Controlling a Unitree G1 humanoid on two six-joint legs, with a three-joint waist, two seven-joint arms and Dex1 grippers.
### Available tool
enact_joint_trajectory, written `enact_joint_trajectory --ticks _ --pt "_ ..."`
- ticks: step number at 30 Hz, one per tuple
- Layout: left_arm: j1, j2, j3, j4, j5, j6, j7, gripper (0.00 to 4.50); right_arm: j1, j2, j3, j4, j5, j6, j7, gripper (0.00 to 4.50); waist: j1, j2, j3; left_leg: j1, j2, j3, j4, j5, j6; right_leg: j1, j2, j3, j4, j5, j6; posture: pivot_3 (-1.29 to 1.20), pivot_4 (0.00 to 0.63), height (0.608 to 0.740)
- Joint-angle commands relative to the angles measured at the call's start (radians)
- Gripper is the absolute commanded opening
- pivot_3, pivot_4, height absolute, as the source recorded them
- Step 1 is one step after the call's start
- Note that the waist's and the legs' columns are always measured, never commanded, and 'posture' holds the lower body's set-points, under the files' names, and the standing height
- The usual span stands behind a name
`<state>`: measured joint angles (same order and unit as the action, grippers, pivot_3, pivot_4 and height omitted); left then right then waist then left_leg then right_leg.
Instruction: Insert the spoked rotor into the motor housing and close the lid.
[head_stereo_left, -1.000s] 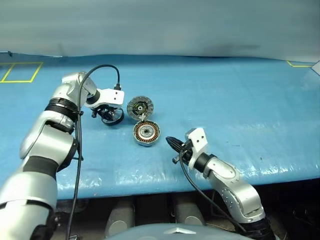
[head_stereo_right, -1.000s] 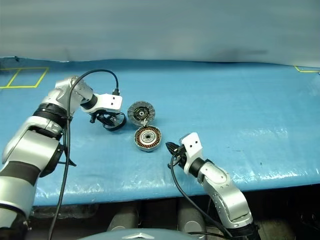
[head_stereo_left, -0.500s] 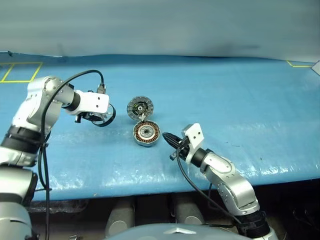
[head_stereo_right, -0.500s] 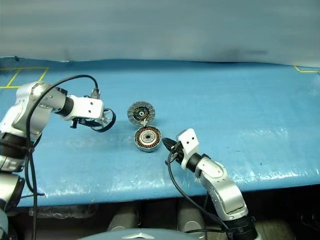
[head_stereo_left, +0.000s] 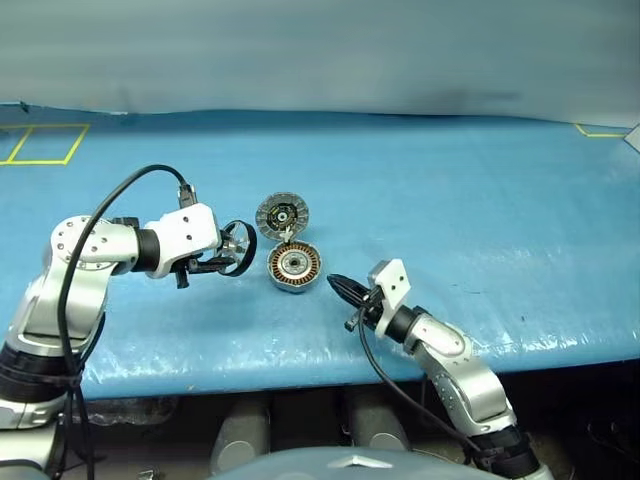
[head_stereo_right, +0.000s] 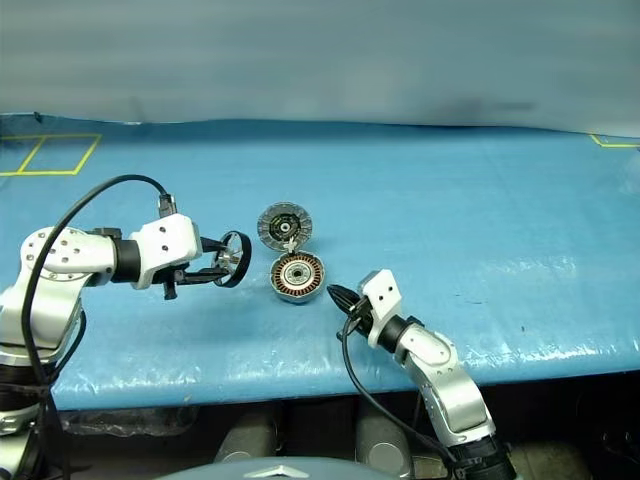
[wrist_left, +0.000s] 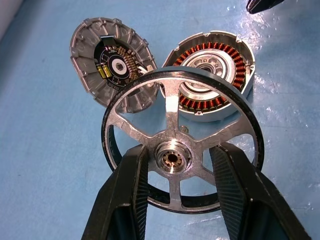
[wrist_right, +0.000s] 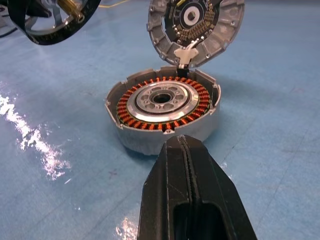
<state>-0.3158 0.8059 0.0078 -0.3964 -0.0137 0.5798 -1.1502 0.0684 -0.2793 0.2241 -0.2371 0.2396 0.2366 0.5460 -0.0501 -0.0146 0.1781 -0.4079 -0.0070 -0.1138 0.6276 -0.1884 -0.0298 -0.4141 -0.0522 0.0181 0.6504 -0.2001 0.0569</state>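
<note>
- The blue tabletop (head_stereo_left: 480, 200) carried the work near the middle of its near edge; yellow tape marked the far left corner.
- The left gripper (head_stereo_right: 222, 262) hung towards the left edge, its jaws set at a middling width across the spoked rotor (wrist_left: 180, 150). One finger (wrist_left: 131, 185) sat on either side of the hub, and the wheel was clear of the tabletop, just beside the case.
- The right gripper (head_stereo_left: 338, 287) hovered on the case's other side, close to the near edge, jaws pressed together and holding nothing.
- The motor housing (head_stereo_left: 293, 265) lay flat and open, copper windings ringing a pale, bare centre.
- The lid (head_stereo_left: 281, 215) lay swung back on the far side, ribs and dark centre facing up, joined at the case's rim.
- By my reckoning, the pick-up was done. Seating the rotor over the centre and folding the lid shut were both left.
</note>
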Motion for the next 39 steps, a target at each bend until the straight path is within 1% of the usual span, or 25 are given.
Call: enact_joint_trajectory --ticks 1,7,9,20,27,33,39 --pt "-0.044 -0.023 0.001 -0.007 -0.040 0.010 0.054 1.60 0.016 0.008 0.007 -0.009 -0.011 -0.054 0.007 0.00 0.001 0.000 0.000 0.000 0.000 0.000 0.000 0.000 0.000 0.000 0.000 0.000 0.000 0.000 0.000 0.00 0.150 0.740" --pt "-0.140 -0.059 -0.108 0.085 -0.048 -0.008 0.079 1.60 0.027 0.018 -0.002 0.004 -0.011 -0.064 0.002 0.00 0.007 0.000 0.000 0.000 0.000 0.001 0.000 0.000 0.000 0.000 0.000 0.000 0.000 0.000 0.000 0.00 0.150 0.740" --pt "-0.176 -0.086 -0.140 0.124 -0.056 -0.007 0.085 1.60 0.030 0.023 -0.005 0.009 -0.010 -0.063 -0.002 0.00 0.009 0.000 0.000 0.000 0.000 0.001 0.000 0.000 0.000 0.000 0.000 0.000 0.000 0.000 0.000 0.00 0.150 0.740" --pt "-0.301 -0.143 -0.315 0.283 -0.022 -0.061 0.058 1.60 0.049 0.039 -0.014 0.002 -0.006 -0.054 -0.022 0.00 0.014 0.000 0.000 0.000 0.000 0.001 0.000 0.000 0.000 0.000 0.000 0.000 -0.001 0.000 0.000 0.00 0.150 0.740" --pt "-0.374 -0.179 -0.380 0.353 -0.001 -0.108 0.045 1.60 0.054 0.048 -0.009 0.001 -0.010 -0.049 -0.030 0.00 0.012 0.000 0.000 -0.001 0.000 0.001 0.000 0.000 0.000 0.000 0.000 0.000 -0.001 0.000 0.000 0.00 0.150 0.740" --pt "-0.410 -0.166 -0.424 0.402 0.033 -0.153 0.001 1.60 0.051 0.050 -0.015 0.000 -0.010 -0.040 -0.036 0.00 0.012 0.000 0.000 -0.001 0.000 0.001 -0.001 0.000 0.000 -0.001 0.000 0.000 -0.001 0.000 0.000 0.00 0.150 0.740" --pt "-0.428 -0.159 -0.442 0.438 0.059 -0.189 -0.036 1.60 0.054 0.051 -0.015 -0.004 -0.010 -0.034 -0.042 0.00 0.013 0.000 0.000 -0.001 0.000 0.001 -0.001 0.000 0.000 -0.001 0.000 0.000 -0.002 0.000 0.000 0.00 0.150 0.740"
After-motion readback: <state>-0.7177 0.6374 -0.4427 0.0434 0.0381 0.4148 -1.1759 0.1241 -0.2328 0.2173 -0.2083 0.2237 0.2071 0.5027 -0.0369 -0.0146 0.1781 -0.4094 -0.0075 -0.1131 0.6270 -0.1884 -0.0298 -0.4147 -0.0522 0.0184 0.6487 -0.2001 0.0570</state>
